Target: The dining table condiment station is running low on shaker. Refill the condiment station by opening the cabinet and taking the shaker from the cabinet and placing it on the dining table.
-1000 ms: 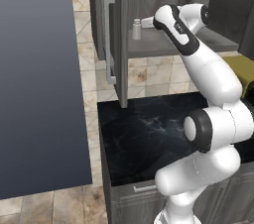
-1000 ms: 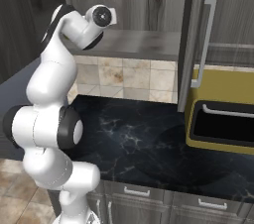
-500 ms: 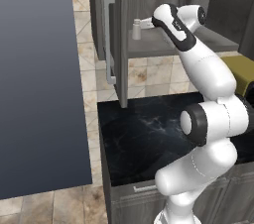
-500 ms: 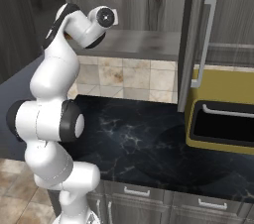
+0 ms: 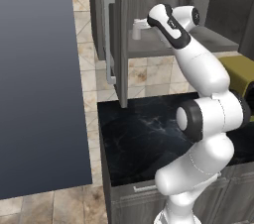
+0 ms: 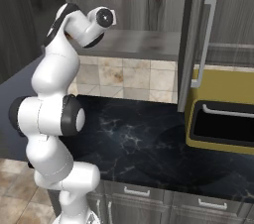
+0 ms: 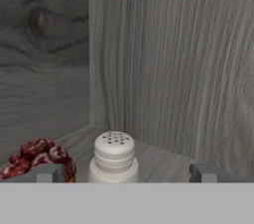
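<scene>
The cabinet (image 5: 119,44) stands open, its door swung out with the long silver handle (image 5: 109,39). On its shelf sits the small pale shaker (image 5: 136,29), upright. In the hand view the shaker (image 7: 114,158) stands low and centred, just beyond and between the two fingertips (image 7: 47,172). My gripper (image 7: 126,172) is open with nothing in it, and it reaches into the shelf beside the shaker (image 5: 143,22). From the right, the arm's wrist (image 6: 101,18) points into the cabinet. The dining table is out of view.
A red lumpy food item (image 7: 38,154) lies on the shelf close to the left of the shaker. Below the shelf runs a black marble counter (image 5: 144,134). A yellow appliance (image 6: 223,114) stands at its right, behind the other open door (image 6: 196,39). A tall dark panel (image 5: 34,79) stands at the left.
The arm has leaned a little further into the cabinet, bringing the hand slightly closer to the shaker. The gripper has stayed open.
</scene>
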